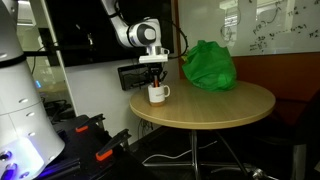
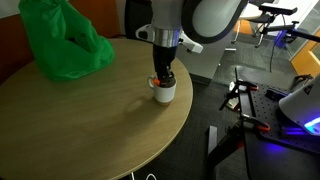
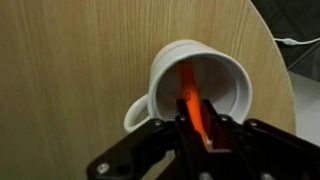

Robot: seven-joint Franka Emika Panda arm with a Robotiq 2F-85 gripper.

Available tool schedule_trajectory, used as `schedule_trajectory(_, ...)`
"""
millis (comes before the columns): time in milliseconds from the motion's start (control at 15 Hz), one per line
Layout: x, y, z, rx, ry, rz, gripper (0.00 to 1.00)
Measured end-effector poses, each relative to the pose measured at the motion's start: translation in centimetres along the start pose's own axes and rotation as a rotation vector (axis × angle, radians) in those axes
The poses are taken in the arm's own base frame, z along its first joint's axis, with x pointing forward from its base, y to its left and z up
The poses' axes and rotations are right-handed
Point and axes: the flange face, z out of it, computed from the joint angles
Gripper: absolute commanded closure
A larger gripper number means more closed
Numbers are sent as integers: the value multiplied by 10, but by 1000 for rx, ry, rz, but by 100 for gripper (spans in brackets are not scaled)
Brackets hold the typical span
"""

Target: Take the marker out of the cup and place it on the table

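Observation:
A white mug (image 3: pixel 190 85) with a handle stands near the edge of the round wooden table (image 1: pixel 215 105); it shows in both exterior views (image 1: pixel 158 94) (image 2: pixel 165 92). An orange marker (image 3: pixel 188 98) leans inside the mug. My gripper (image 3: pixel 197 122) is directly over the mug, its black fingers closed on the marker's upper end. In both exterior views the gripper (image 1: pixel 156 74) (image 2: pixel 163 76) is just above the mug's mouth.
A crumpled green bag (image 1: pixel 208 65) (image 2: pixel 60 42) lies on the far part of the table. The table edge runs close beside the mug (image 3: pixel 275 70). Black equipment and cables (image 2: pixel 250 110) sit on the floor beside the table.

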Motion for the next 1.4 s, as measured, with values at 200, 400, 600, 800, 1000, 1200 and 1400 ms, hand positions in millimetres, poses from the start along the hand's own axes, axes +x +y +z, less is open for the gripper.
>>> schedule_trajectory(200, 6, 1, -26, -30, 32, -4, 95)
schedule_trajectory(400, 12, -4, -57, -43, 57, -1, 95)
schedule_trajectory(600, 15, -16, -82, 20, 57, 53, 95)
schedule_trajectory(800, 20, -30, -100, 135, 45, 145, 95)
schedule_trajectory(1000, 32, -41, -88, 248, 25, 255, 95)
schedule_trajectory(1200, 50, -46, -43, 320, -10, 374, 95)
schedule_trajectory(1400, 72, -43, 4, 349, 7, 474, 95)
